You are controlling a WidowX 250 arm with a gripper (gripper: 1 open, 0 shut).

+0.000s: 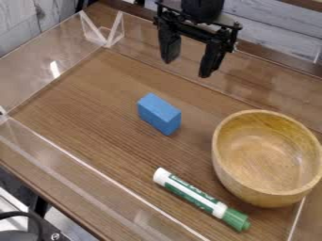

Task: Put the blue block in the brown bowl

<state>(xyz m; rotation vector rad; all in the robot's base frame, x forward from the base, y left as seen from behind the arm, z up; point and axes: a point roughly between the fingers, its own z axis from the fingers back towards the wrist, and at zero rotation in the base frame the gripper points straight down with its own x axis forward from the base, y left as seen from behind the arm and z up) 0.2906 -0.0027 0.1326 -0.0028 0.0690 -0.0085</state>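
The blue block (pixel 158 114) lies flat on the wooden table near the middle, its long side running toward the lower right. To its right, at the table's right side, stands the brown bowl (pixel 268 132), large, round and with nothing inside. My gripper (pixel 189 56) hangs above the far part of the table, behind and slightly right of the block, well clear of it. Its two black fingers (pixel 168 49) point down and stand apart, with nothing between them.
A white-and-green marker (pixel 199 199) lies near the front edge, in front of the bowl. Clear plastic walls (pixel 51 71) fence the table on the left, back and front. A folded clear stand (pixel 101 33) sits at the back left.
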